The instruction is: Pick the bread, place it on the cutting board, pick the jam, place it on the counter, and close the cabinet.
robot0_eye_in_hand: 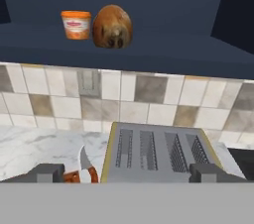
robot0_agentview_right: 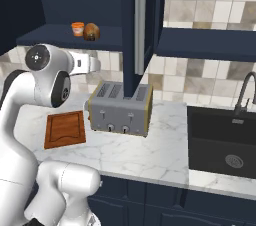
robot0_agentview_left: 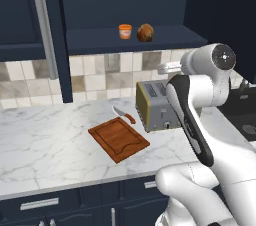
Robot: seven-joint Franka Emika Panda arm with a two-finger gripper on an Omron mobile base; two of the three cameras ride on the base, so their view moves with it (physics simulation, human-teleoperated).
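The bread (robot0_eye_in_hand: pixel 112 26) is a brown crusty roll on the open cabinet's (robot0_agentview_left: pixel 125 0) shelf, with the orange jam (robot0_eye_in_hand: pixel 76 24) pot just left of it. Both also show on the shelf, the bread (robot0_agentview_left: pixel 145 32) and the jam (robot0_agentview_left: pixel 125 31). The reddish cutting board (robot0_agentview_left: pixel 119 139) lies on the marble counter (robot0_agentview_left: pixel 40 140), nothing on it. My gripper (robot0_eye_in_hand: pixel 128 173) is open and holds nothing. It hovers over the toaster, below and short of the shelf, facing the tiled wall. The cabinet door (robot0_agentview_right: pixel 137 30) stands swung out.
A silver toaster (robot0_agentview_left: pixel 157 105) stands right of the board, directly under my hand. A knife (robot0_agentview_left: pixel 124 114) with an orange handle lies behind the board. The sink (robot0_agentview_right: pixel 225 140) and faucet (robot0_agentview_right: pixel 245 95) are to the right. The other open door (robot0_agentview_left: pixel 30 15) hangs at the left.
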